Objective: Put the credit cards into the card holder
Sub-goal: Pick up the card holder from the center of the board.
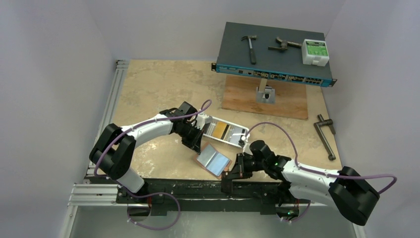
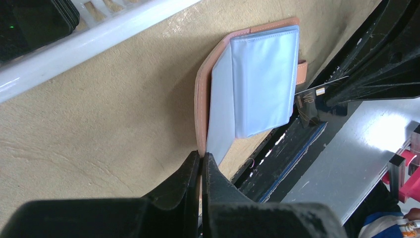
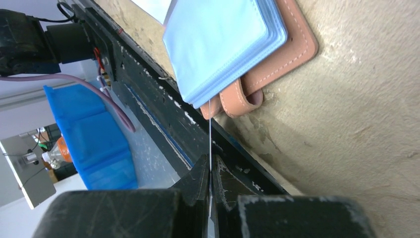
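— Where's the card holder (image 1: 214, 161) sitting?

— Open on the counter (image 1: 158, 89), close to the near edge, between the two arms. Its pale blue sleeves (image 2: 265, 74) face up over the reddish-brown leather.

— And the left gripper (image 2: 201, 166)?

— Pressed together on the rim of the leather cover, at the corner of the holder nearest that arm. The leather edge runs right in between the fingers.

— The right gripper (image 3: 210, 176)?

— Pinched tight as well, on a black card (image 2: 317, 95). It's just beside the opposite side of the holder, by the tab (image 3: 242, 96). The card's front edge meets the stack of sleeves there. Whether it has slipped into one, I can't tell.

— Anything else?

— More cards (image 1: 220, 130), black and orange-yellow, in the white tray (image 1: 241, 132) just beyond the holder.
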`<action>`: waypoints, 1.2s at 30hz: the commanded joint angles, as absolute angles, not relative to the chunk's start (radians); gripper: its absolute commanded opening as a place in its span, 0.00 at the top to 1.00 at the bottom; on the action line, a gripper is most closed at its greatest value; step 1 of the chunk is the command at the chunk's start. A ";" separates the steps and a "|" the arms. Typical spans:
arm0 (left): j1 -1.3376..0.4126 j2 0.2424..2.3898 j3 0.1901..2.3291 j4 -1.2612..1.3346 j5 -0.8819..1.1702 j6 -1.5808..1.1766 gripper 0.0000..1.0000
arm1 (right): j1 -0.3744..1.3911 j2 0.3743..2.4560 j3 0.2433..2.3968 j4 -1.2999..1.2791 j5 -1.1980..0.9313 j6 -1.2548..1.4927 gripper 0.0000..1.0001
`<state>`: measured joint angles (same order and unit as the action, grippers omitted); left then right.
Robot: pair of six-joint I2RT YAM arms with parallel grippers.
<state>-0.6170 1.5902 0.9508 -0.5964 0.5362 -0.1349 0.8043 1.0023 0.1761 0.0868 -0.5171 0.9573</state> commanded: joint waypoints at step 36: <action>-0.611 1.548 0.964 -0.594 0.564 -0.115 1.00 | 0.776 0.953 0.212 0.069 -0.572 0.885 1.00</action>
